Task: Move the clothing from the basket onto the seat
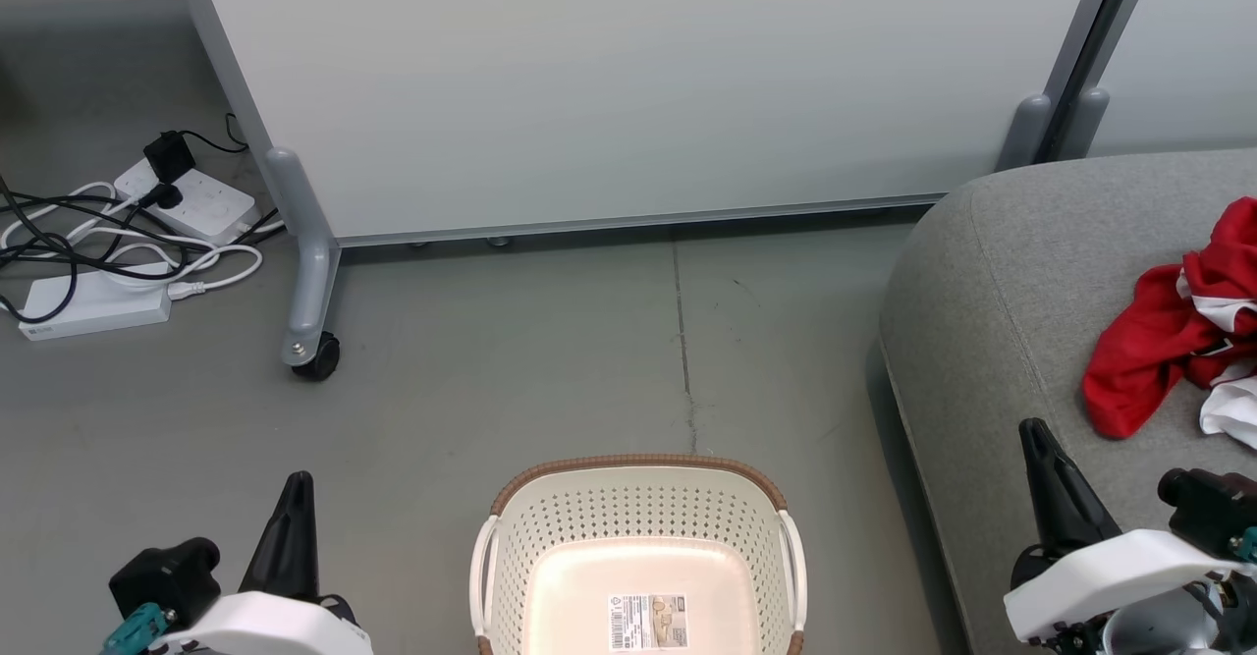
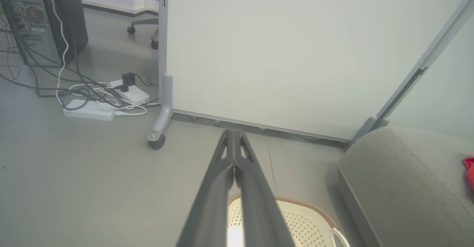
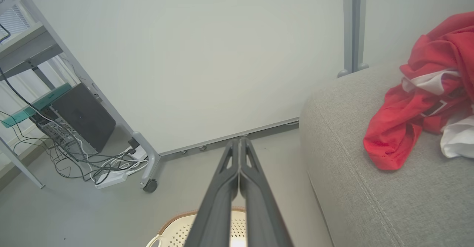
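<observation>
The cream basket (image 1: 638,518) with a brown rim stands on the floor at the bottom centre, holding nothing but the label on its bottom. The red and white clothing (image 1: 1178,326) lies heaped on the grey seat (image 1: 992,301) at the right; it also shows in the right wrist view as the clothing (image 3: 418,102) on the seat (image 3: 370,187). My left gripper (image 1: 295,483) is shut and empty, left of the basket. My right gripper (image 1: 1033,431) is shut and empty over the seat's front edge. Both wrist views show the fingers pressed together.
A grey partition panel (image 1: 638,85) on castor feet (image 1: 314,355) stands behind the basket. Power strips and tangled cables (image 1: 108,243) lie on the floor at the far left. A computer tower (image 2: 33,21) and an office chair base (image 2: 142,26) stand beyond the panel.
</observation>
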`<state>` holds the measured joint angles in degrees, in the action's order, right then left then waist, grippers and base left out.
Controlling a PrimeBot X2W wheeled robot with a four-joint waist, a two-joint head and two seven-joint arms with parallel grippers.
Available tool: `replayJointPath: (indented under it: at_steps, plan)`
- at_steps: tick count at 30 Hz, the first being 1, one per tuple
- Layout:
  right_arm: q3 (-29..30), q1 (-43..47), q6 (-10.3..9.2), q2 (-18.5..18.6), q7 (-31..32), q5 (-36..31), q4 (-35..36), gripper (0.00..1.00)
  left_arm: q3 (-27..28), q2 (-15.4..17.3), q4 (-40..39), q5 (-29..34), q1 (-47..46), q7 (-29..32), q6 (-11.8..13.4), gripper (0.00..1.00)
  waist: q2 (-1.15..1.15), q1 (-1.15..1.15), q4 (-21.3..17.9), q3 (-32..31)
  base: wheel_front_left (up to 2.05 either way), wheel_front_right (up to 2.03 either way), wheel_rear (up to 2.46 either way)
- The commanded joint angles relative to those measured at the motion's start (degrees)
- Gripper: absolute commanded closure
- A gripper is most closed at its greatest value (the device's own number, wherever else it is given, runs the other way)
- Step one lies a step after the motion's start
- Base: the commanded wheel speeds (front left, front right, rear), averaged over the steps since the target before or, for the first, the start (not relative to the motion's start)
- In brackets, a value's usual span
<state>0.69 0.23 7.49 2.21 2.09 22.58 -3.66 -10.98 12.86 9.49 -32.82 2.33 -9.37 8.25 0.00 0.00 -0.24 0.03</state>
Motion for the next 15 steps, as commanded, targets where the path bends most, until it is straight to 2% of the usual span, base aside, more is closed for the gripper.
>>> replayJointPath:
  at_steps: [1,15]
  plan:
    - [0.46,-2.13,0.00,0.39,0.29,2.37,-0.05,1.00,1.09,0.12,-0.10,-1.98,-2.50,0.37,-0.61,1.00,0.00,0.00,0.00,0.01,0.00,0.00,0.00]
    - [2.03,-6.00,0.00,0.49,1.07,14.95,-4.84,1.00,4.39,-1.77,3.86,-12.76,-7.03,3.38,-3.57,1.00,0.00,0.00,0.03,0.16,0.00,0.00,0.00]
